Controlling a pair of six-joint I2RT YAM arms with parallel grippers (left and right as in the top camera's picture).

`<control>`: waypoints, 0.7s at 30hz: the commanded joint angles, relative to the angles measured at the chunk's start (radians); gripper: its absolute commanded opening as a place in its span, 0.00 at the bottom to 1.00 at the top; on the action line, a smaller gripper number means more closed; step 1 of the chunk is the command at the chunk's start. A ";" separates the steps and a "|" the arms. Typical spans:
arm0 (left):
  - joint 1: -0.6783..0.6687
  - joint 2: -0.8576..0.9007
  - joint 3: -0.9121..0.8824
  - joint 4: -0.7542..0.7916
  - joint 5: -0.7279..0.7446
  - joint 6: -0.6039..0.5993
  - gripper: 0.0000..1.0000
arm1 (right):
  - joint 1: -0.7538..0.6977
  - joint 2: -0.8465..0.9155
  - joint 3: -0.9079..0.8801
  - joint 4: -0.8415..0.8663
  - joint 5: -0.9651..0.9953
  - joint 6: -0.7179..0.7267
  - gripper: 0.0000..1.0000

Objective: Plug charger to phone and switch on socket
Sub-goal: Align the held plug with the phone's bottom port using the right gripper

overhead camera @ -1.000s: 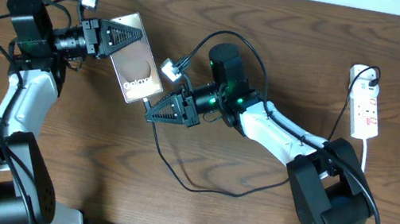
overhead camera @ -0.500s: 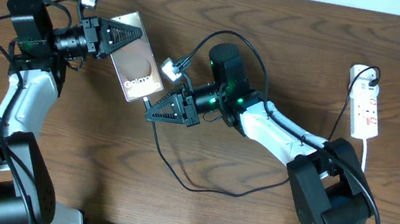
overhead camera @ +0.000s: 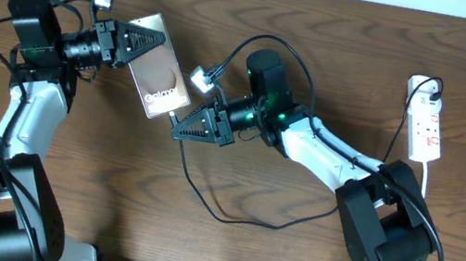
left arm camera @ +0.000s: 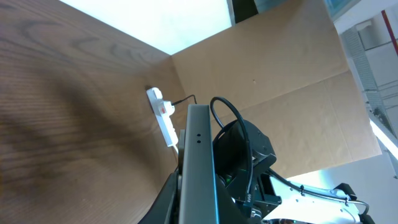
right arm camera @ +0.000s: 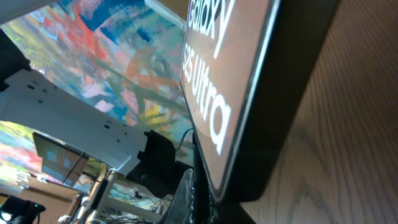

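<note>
Phone (overhead camera: 158,79) is held tilted off the wooden table (overhead camera: 151,230), screen facing up, clamped at its upper end by the left gripper (overhead camera: 155,43). The right gripper (overhead camera: 177,129) sits at the phone's lower end, jaws pressed together on the end of the charger cable (overhead camera: 228,221). Its plug tip is hidden, and the rest of it loops across the table toward the right arm. The white socket (overhead camera: 426,124) lies well apart near the table's right edge
</note>
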 commanded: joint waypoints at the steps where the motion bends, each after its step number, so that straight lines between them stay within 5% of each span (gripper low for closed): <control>1: -0.002 -0.001 0.001 0.008 0.024 -0.015 0.08 | -0.007 0.004 0.007 0.000 -0.005 -0.020 0.01; 21: -0.004 -0.001 0.001 0.008 0.050 -0.008 0.08 | -0.004 0.004 0.007 0.005 0.035 0.028 0.01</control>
